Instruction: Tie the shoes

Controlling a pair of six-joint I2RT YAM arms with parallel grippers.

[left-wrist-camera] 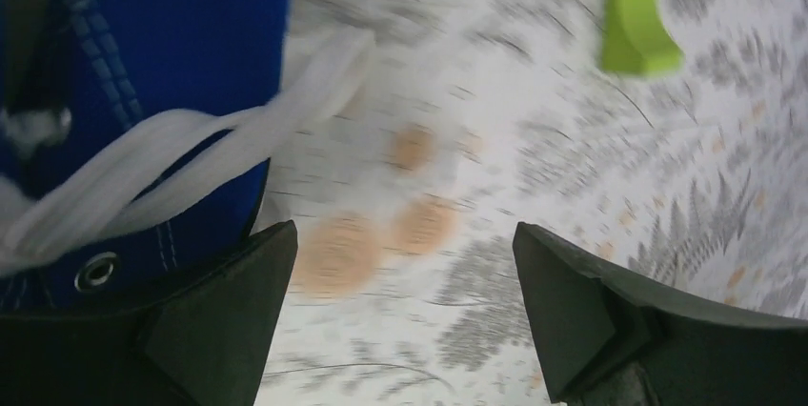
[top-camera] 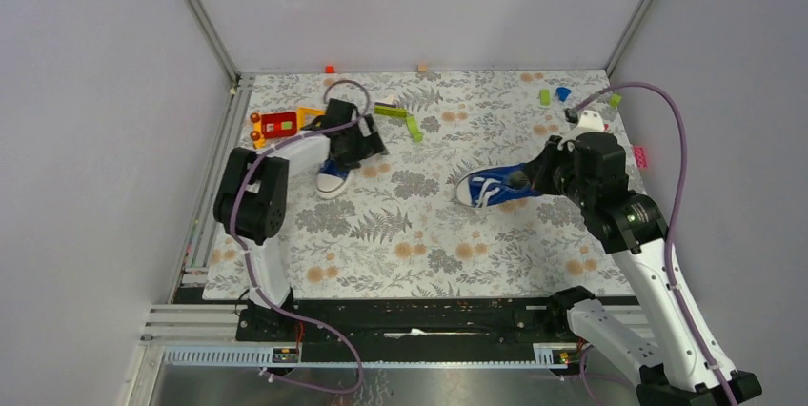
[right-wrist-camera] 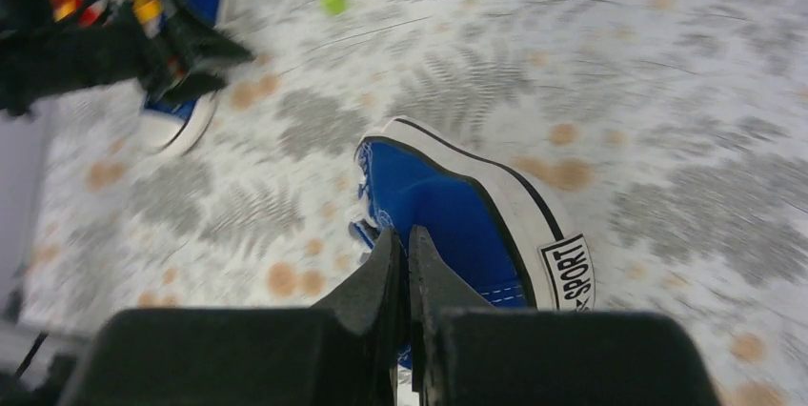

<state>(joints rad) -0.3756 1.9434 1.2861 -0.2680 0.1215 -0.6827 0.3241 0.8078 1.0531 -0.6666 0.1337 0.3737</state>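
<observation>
Worktop (top-camera: pixel 419 234): a leaf-patterned surface that carries the left shoe and some scattered toy pieces, with the right shoe held up above it.
Arms: the left arm reaches to the left shoe, and the right arm leans in from the right edge toward the middle.
Right shoe (top-camera: pixel 495 185): right of centre, with its long axis roughly along the worktop's width. The white toe points at the left edge and the heel end sits under the right gripper.
Left shoe (top-camera: pixel 333 177): left of centre, with its toe cap aimed at the near edge. The rest is hidden below the left gripper in the overhead view.
Left gripper (left-wrist-camera: pixel 400 234): spread wide and holding nothing. It sits low, with the left shoe's blue side just beside one finger and bare worktop between the jaws.
Right gripper (right-wrist-camera: pixel 408 244): fingers pressed together over the right shoe's blue canvas. I cannot tell whether a lace is caught between them.
Toy (top-camera: pixel 278 123): red, orange and yellow, in the far-left corner beyond the left shoe.
Lace (left-wrist-camera: pixel 171 168): a white strand crossing the left shoe's side toward the open gap, so it lies off to one side of the left gripper rather than between its fingers.
Key relation: each arm is nearer its own shoe — the left gripper likely needs to shift sideways toward the shoe to take that lace.
Green block (left-wrist-camera: pixel 636 15): well apart from the lace, toward the far edge.
</observation>
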